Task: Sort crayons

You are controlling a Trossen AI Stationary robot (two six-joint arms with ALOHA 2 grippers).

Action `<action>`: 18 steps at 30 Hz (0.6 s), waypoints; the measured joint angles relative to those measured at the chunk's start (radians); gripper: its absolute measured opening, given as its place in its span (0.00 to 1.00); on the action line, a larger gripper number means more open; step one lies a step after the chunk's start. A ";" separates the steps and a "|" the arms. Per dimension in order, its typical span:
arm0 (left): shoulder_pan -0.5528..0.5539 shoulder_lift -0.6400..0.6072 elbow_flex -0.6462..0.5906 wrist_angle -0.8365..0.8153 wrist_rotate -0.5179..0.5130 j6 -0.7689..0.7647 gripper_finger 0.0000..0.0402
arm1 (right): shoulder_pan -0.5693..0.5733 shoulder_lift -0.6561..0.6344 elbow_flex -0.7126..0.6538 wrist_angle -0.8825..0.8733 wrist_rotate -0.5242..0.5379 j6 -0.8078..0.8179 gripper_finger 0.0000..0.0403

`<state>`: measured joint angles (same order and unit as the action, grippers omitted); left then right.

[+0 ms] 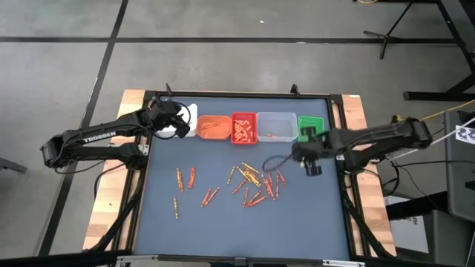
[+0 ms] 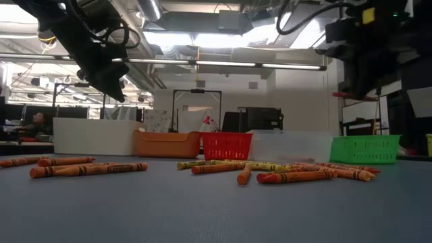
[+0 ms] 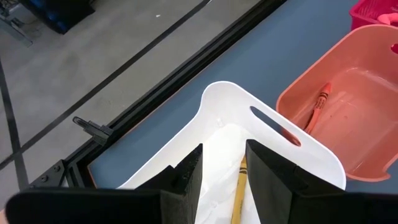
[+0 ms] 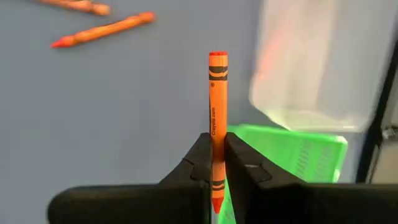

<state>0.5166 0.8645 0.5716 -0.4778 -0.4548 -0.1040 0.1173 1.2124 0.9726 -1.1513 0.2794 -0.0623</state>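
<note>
High view, right hand (image 1: 312, 156) clamps 1 crayon (image 4: 217, 112) beside green bin (image 1: 311, 126) – left hand (image 1: 178, 119) parted over white bin (image 3: 273, 140).

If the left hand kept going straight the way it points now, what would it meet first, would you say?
Most likely the white bin: the left hand points down into it, where a yellow crayon already lies. Depth is unclear.

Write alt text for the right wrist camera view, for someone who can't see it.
The right gripper is shut on an orange crayon, held between its two dark fingers over the blue-grey table. Beyond it are a green bin and a clear bin, and two more loose crayons lie on the table farther off.
</note>
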 joint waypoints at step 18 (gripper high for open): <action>0.000 0.000 0.000 0.000 0.000 0.000 0.26 | -0.540 -0.113 0.000 0.009 -0.079 -0.021 0.06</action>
<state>0.5167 0.8642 0.5716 -0.4781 -0.4545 -0.1040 -0.4223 1.0994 0.9726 -1.1428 0.1999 -0.0835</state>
